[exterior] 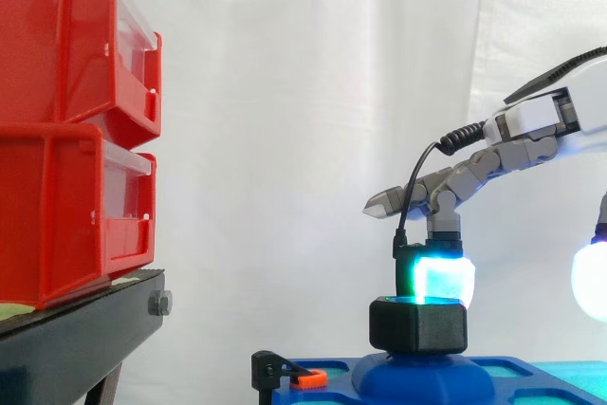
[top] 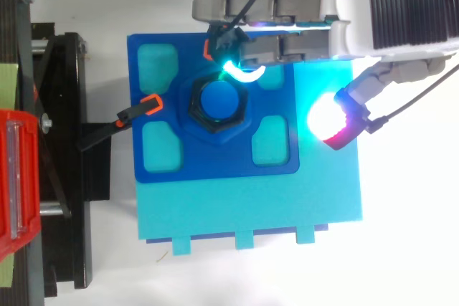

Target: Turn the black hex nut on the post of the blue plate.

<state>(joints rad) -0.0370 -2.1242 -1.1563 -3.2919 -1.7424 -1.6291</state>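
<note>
We saw the black hex nut seated on the post of the blue plate, robot hand released, one cyan fingertip resting on the nut's rim, thumb well apart.

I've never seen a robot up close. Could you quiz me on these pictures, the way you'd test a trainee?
1. How many red bins are stacked on the black stand?
2. True or false: the black hex nut sits on the post of the blue plate.
3. Where is the cyan-glowing fingertip of the robot hand? A: at the nut. B: on the bins. C: on the stand.
Key: 1 two; 2 true; 3 A.
</note>
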